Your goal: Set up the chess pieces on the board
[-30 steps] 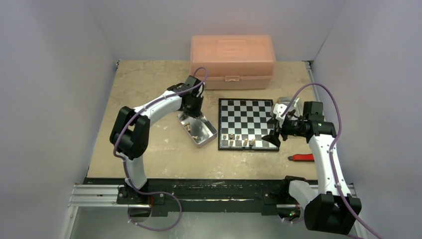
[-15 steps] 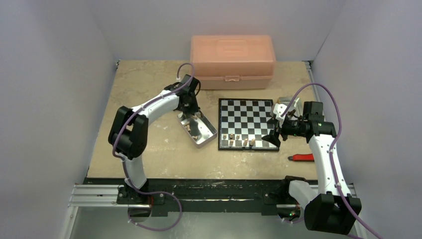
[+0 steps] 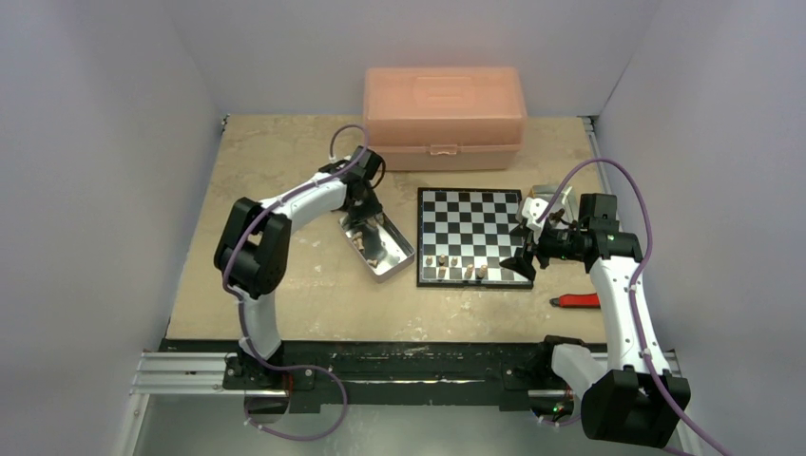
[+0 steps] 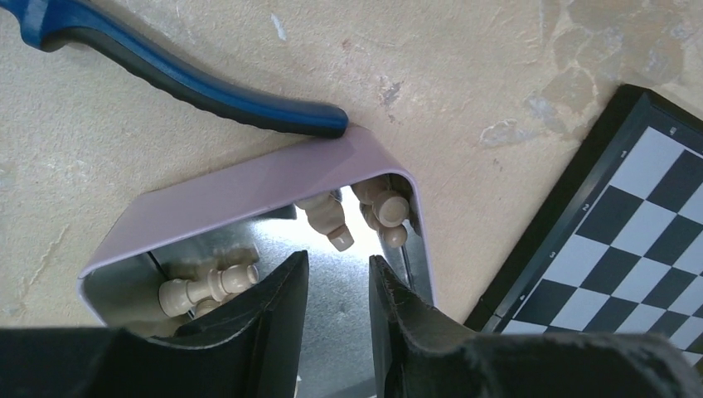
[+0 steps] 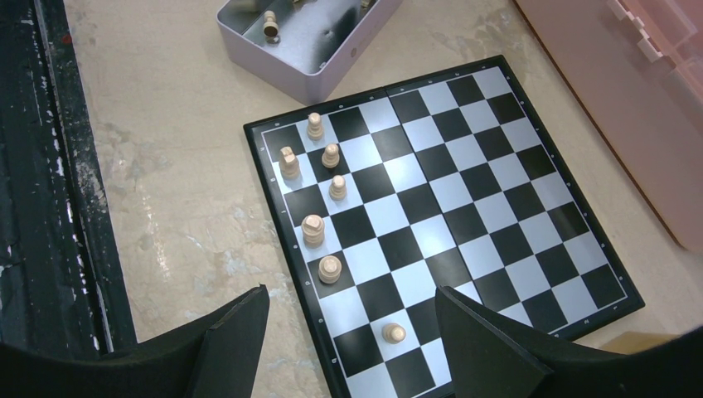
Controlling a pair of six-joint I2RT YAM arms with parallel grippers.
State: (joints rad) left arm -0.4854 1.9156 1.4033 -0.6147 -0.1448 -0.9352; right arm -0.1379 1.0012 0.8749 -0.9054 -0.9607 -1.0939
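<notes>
The black and silvery-white board [image 3: 472, 228] lies at mid-table, with several tan chess pieces [image 3: 454, 261] along its near edge. More tan pieces [image 4: 330, 220] lie loose in the open metal tin [image 3: 385, 249] left of the board. My left gripper [image 4: 338, 274] hangs low over the tin's floor. Its jaws are slightly apart with nothing between them. My right gripper [image 5: 350, 292] is wide open and empty above the board's near right corner. Several pieces [image 5: 312, 230] stand along the edge below it, and a lone pawn [image 5: 394, 333] stands between the fingers.
A large pink plastic box [image 3: 444, 104] stands behind the board. A blue-handled tool [image 4: 166, 70] lies against the tin's far wall [image 4: 249, 186]. A red-handled tool [image 3: 578, 300] lies right of the board's near corner. The board's corner [image 4: 630, 240] is close on the tin's right.
My left wrist has turned and shifted slightly over the far end of the tin. The right arm and the pieces on the board have not moved.
</notes>
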